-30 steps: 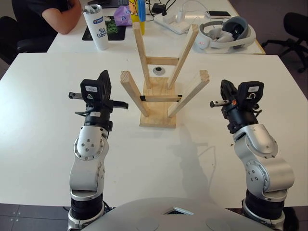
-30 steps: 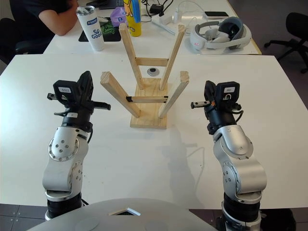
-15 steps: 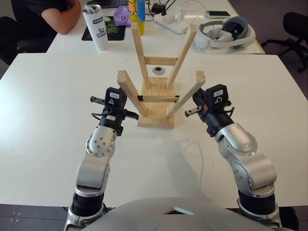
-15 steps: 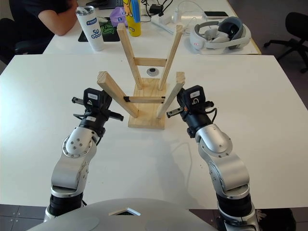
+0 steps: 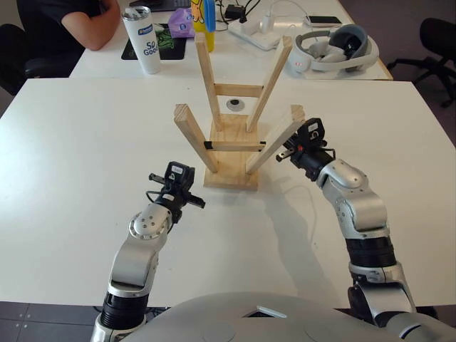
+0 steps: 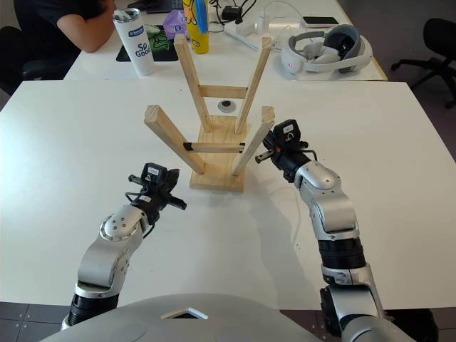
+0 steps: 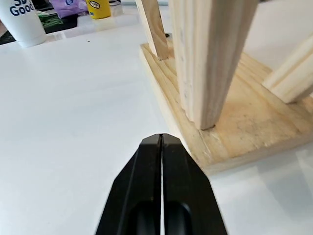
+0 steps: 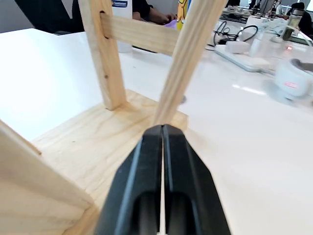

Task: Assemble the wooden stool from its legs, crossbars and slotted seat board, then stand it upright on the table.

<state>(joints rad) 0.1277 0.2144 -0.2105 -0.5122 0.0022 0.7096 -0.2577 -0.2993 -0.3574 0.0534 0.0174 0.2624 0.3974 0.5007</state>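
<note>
Head cams: stool sits upside down mid-table, seat board flat on the top, four legs up & splayed, a crossbar btwn the front pair, another btwn the back pair. Left claw low over the table, near the board's front-left corner, apart from it. Right claw up beside the front-right leg, just by it near its upper half; can't tell if touching. On the next table behind: white cup & headset. Left wrist cam: left claw closed, fingers pressed flat together w/ nothing btwn them, tip just beside the seat board edge, nearest leg rising from the board right ahead; cup far back. Right wrist cam: right claw also closed, empty, hanging over the seat board, aimed at the back-right leg; crossbar slotted into the far leg.
</note>
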